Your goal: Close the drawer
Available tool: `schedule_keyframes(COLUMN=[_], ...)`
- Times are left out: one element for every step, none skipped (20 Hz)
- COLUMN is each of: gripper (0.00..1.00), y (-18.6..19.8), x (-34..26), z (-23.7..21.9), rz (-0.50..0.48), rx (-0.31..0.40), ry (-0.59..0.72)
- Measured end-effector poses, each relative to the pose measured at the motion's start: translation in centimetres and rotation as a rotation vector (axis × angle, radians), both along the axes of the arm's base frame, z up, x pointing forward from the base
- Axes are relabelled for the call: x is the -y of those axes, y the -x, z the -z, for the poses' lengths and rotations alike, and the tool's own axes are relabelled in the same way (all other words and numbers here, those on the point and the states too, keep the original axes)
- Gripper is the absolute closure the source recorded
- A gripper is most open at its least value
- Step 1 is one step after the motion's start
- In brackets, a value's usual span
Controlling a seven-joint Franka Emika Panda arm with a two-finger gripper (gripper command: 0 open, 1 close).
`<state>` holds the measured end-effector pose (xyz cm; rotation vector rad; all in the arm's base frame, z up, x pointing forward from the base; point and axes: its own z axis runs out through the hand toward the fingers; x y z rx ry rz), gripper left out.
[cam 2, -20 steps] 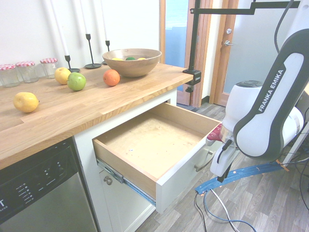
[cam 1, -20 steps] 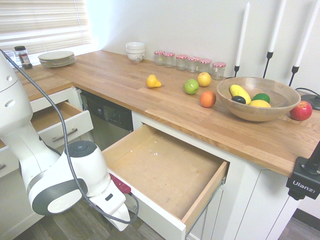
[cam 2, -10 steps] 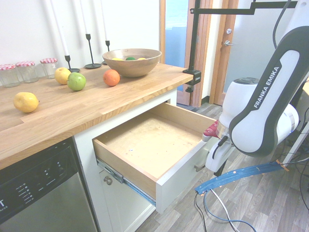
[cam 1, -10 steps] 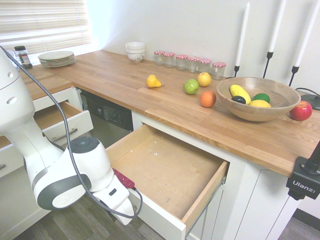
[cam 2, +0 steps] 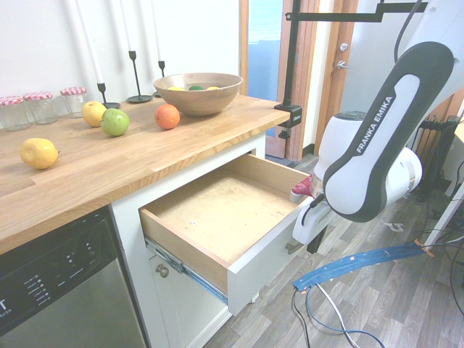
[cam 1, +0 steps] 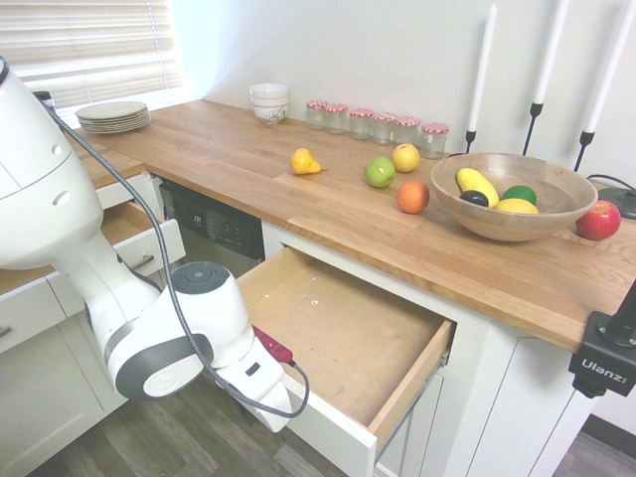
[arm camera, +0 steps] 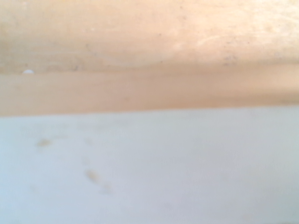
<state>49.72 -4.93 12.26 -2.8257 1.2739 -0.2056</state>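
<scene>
The drawer [cam 1: 343,343] sits under the wooden counter [cam 1: 298,189], beside the dishwasher [cam 1: 214,231], and it is less far out than it was a second ago: less of its bare plywood bottom shows, and the white front has moved in toward the cabinet. It is nowhere near shut yet; most of the bottom is still open to view. My arm has travelled with it, and my claw [cam 2: 310,230] is now right up against the white front panel [cam 2: 264,257], low down near the handle. The wrist view is filled by that white panel and the wood behind it, which fits a push in progress. I cannot tell whether my claw is spread or pressed together; the arm hides the fingers. I judge the closing has begun and needs a steady, straight push to finish. The small drawer [cam 1: 139,234] stands open further along.
</scene>
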Motion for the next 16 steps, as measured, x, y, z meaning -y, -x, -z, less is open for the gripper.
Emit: schedule_keyframes(gripper=[1.00,1.00,1.00,1.00,1.00,1.00,1.00,1.00,1.00,1.00,1.00,1.00,1.00,1.00,1.00,1.00], y=[-0.5,-1.0,-1.5,-2.0,-2.6,-3.2,-3.8,-4.4,-5.1,-5.8,-6.5,-7.2,-8.0,-8.8,-9.6,-10.5], x=[0.1,0.2,0.2,0.3,0.4,0.5,0.6,0.8,0.9,1.1,1.2,1.3,1.3,1.3,1.3,1.4], z=[0.0,-0.1,-0.1,-0.2,-0.2,-0.3,-0.5,-0.6,-0.8,-1.0,-1.1,-1.2,-1.2,-1.2,-1.1,-1.1], rz=[0.000,-0.001,-0.001,-0.001,-0.002,-0.002,-0.001,0.000,0.001,0.002,0.002,0.001,-0.001,-0.003,-0.005,-0.007], rx=[0.005,0.009,0.014,0.019,0.025,0.030,0.036,0.042,0.048,0.053,0.056,0.061,0.065,0.068,0.070,0.071], ry=[0.000,0.000,0.000,0.000,0.001,0.000,0.000,0.001,0.002,0.003,0.003,0.003,0.003,0.003,0.004,0.004])
